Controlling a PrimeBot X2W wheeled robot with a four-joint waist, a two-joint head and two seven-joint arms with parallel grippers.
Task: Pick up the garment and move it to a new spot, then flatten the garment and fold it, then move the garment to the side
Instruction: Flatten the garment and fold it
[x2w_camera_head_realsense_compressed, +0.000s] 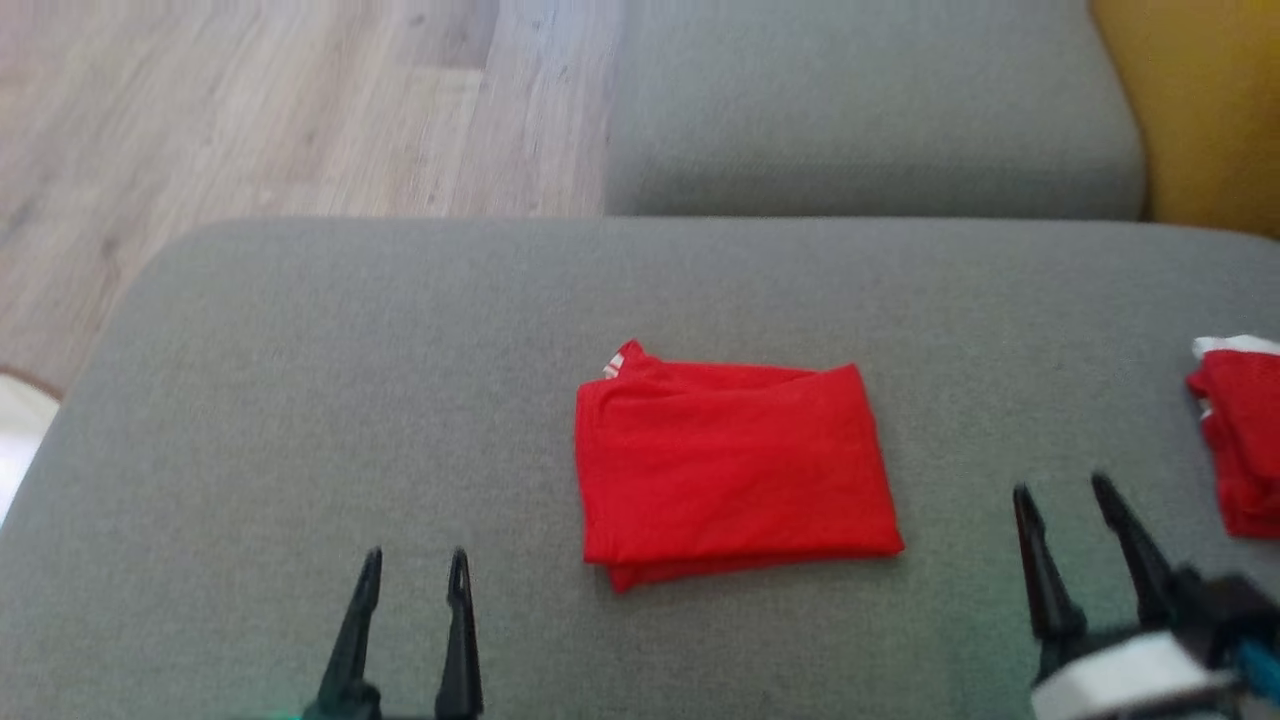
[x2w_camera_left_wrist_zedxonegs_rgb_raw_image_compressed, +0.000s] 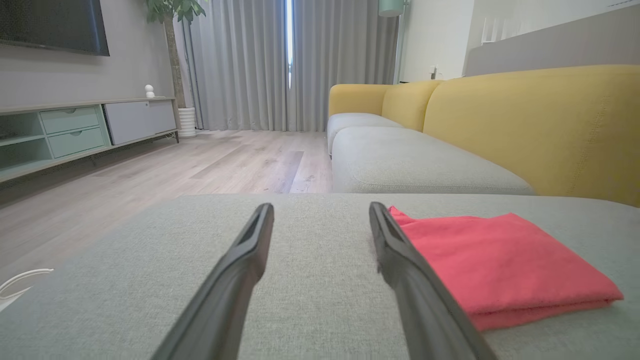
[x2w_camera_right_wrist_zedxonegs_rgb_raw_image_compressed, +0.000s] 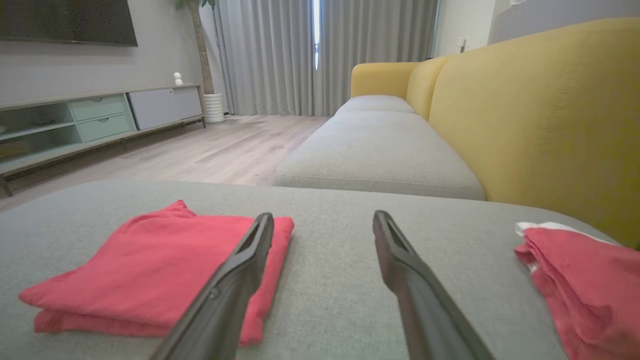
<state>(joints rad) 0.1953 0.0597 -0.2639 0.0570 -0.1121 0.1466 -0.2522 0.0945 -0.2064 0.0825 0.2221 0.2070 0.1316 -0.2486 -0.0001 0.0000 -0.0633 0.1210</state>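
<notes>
The red garment (x2w_camera_head_realsense_compressed: 735, 468) lies folded into a neat rectangle in the middle of the grey cushion (x2w_camera_head_realsense_compressed: 300, 400). It shows at the right of the left wrist view (x2w_camera_left_wrist_zedxonegs_rgb_raw_image_compressed: 500, 265) and at the lower left of the right wrist view (x2w_camera_right_wrist_zedxonegs_rgb_raw_image_compressed: 150, 270). My left gripper (x2w_camera_head_realsense_compressed: 415, 568) stands open to the garment's lower left, apart from it, with nothing between its fingers (x2w_camera_left_wrist_zedxonegs_rgb_raw_image_compressed: 250, 260). My right gripper (x2w_camera_head_realsense_compressed: 1060, 495) is open to the garment's right, also empty, its fingers (x2w_camera_right_wrist_zedxonegs_rgb_raw_image_compressed: 395, 250) over bare cushion.
A second red cloth with a white trim (x2w_camera_head_realsense_compressed: 1240, 440) lies folded at the cushion's right edge (x2w_camera_right_wrist_zedxonegs_rgb_raw_image_compressed: 585, 280). A further grey seat (x2w_camera_head_realsense_compressed: 870, 110) and the yellow sofa back (x2w_camera_right_wrist_zedxonegs_rgb_raw_image_compressed: 540, 115) lie beyond. Wooden floor (x2w_camera_head_realsense_compressed: 250, 120) is at the far left.
</notes>
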